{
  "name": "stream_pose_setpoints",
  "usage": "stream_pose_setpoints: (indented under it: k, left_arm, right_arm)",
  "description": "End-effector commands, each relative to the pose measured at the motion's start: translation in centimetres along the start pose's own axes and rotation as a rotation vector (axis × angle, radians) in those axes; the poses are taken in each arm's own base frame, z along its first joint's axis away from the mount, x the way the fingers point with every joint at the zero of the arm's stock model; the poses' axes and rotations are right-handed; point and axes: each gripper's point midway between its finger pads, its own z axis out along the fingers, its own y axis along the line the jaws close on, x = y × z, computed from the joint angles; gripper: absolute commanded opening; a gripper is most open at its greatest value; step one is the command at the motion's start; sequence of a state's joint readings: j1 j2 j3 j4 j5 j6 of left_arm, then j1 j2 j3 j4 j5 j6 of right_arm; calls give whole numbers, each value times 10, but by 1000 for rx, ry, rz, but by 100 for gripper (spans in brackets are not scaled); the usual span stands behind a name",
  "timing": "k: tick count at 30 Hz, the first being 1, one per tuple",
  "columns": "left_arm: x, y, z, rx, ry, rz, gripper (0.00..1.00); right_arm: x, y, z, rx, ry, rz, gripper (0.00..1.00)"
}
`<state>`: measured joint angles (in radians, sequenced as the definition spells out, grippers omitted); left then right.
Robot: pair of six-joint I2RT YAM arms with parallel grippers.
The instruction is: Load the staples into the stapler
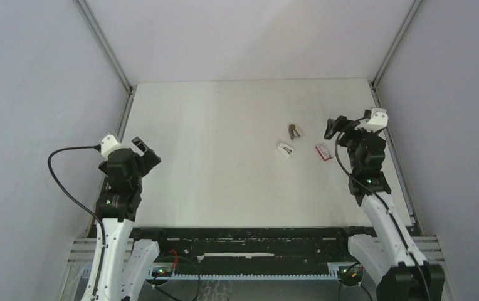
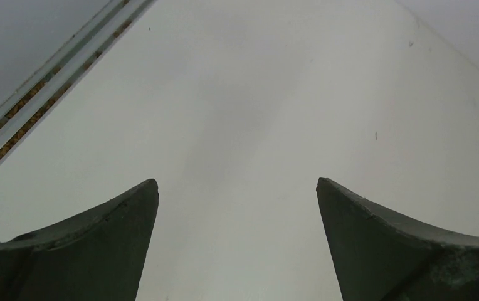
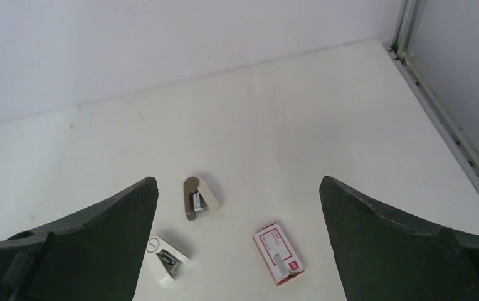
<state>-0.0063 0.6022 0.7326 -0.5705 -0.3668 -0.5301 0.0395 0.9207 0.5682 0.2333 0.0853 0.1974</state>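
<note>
The stapler (image 3: 167, 258) is a tiny white wedge with dark grey metal inside, lying on the table at the right; in the top view it (image 1: 285, 150) lies beside two other small items. The red-and-white box sleeve (image 3: 278, 253) lies right of it, with a grey strip showing at its notch. The grey tray of staples is not in view on its own. My right gripper (image 3: 238, 182) is open and empty, raised above and just right of these items (image 1: 334, 127). My left gripper (image 2: 237, 185) is open and empty over bare table at the far left (image 1: 144, 150).
A second small wedge-shaped item (image 3: 199, 198), beige with silver metal inside, lies just beyond the stapler; it looks darker in the top view (image 1: 295, 131). Grey walls with metal rails (image 3: 437, 113) bound the white table on the left, right and back.
</note>
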Motion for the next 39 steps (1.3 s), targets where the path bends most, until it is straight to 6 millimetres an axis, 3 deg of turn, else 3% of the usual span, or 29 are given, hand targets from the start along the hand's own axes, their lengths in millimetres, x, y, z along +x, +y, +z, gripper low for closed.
stream_pose_setpoints:
  k: [1,3,6,8,12,16,21,27,29,34,39]
  left_arm:
    - [-4,-15,-6,60,81,97,100]
    - [-1,-25,-6,118,114,148,100]
    - [5,-40,-7,214,129,135,100]
    - [11,-49,-10,292,146,132,100]
    - [23,-57,-20,389,174,163,100]
    - [19,-64,-33,465,134,158,100]
    - [5,-51,-38,425,45,126,100]
    - [5,-55,-43,467,37,126,100]
    - [6,-54,-42,468,46,124,100]
    - [10,-56,-41,481,63,117,100]
    - [19,-61,-39,518,114,124,100]
  right_arm:
    - [21,-11,-27,70,106,180,100]
    - [29,-12,-30,69,105,251,100]
    - [43,17,-34,-153,109,230,100]
    - [45,23,-39,-206,102,189,100]
    - [36,3,-48,-105,14,169,100]
    - [53,-11,-44,-40,-24,306,100]
    - [75,-25,-34,57,140,278,97]
    - [91,-29,-23,95,276,248,90]
    - [102,-32,-17,119,347,239,86]
    - [119,-34,-2,164,495,254,59]
    - [136,-37,4,200,556,288,53]
